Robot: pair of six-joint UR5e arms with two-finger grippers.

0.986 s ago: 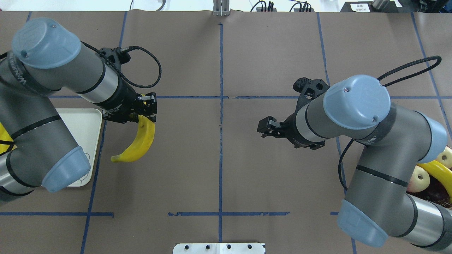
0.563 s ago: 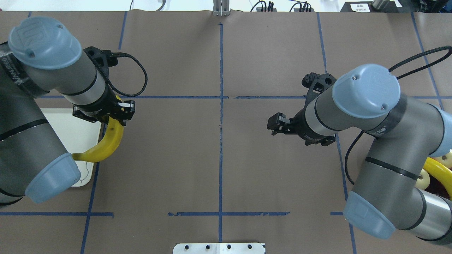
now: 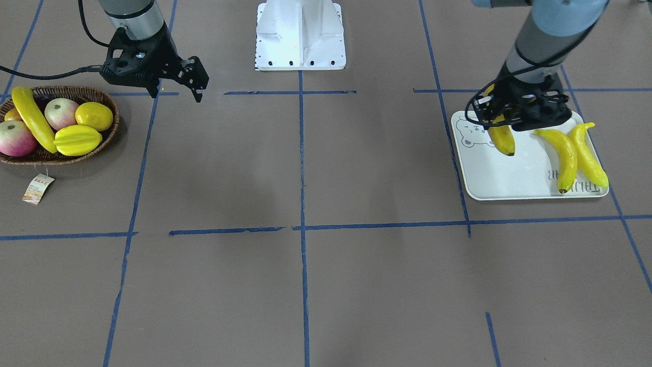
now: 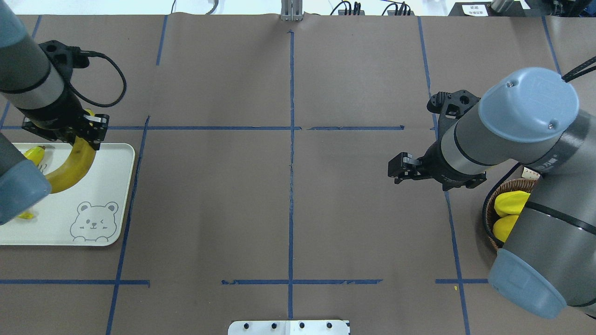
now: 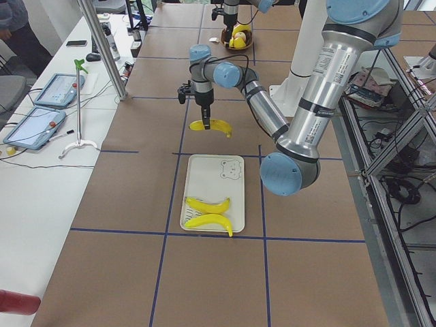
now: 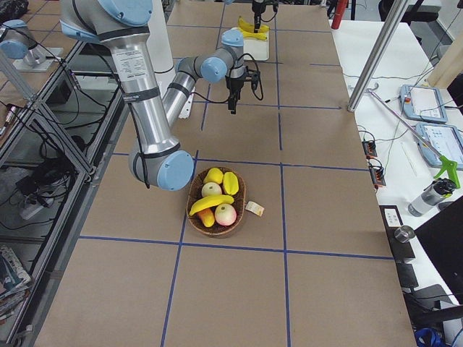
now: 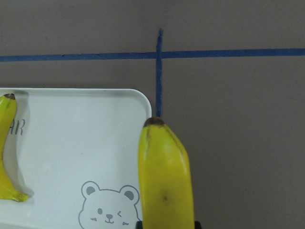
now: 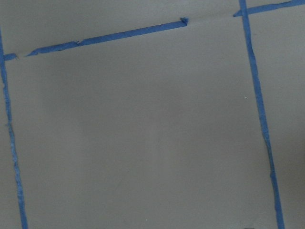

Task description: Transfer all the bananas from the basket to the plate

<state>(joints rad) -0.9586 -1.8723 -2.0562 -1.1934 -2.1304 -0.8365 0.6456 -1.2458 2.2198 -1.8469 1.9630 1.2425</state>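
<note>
Overhead, the gripped banana (image 4: pixel 72 167) curves over the plate (image 4: pixel 111 172), which sits at the 9 o'clock edge of the tabletop (image 4: pixel 209 209). The left pincer (image 4: pixel 86 137) pinches it near its middle, and the side view shows it held in the air, apart from the plate. Two more bananas lie on the plate, just beside each other at the end away from the bear print: the inner banana (image 3: pixel 566 158) and the outer banana (image 3: pixel 588 155). From overhead the left arm's elbow covers most of both.

That makes four bananas in all, the last being the basket banana (image 3: pixel 33 125), which lies in the basket (image 3: pixel 113 127) near 4 o'clock. With it are two apples (image 3: pixel 61 113) (image 3: pixel 15 138), one lemon (image 3: pixel 94 116) and one star fruit (image 3: pixel 76 140). A paper tag (image 3: pixel 38 188) lies just beside the basket. The right arm hides most of the basket overhead. The right pincer (image 4: pixel 395 170) hovers at 3 o'clock, between centre and basket, its fingers spread and holding nothing.
</note>
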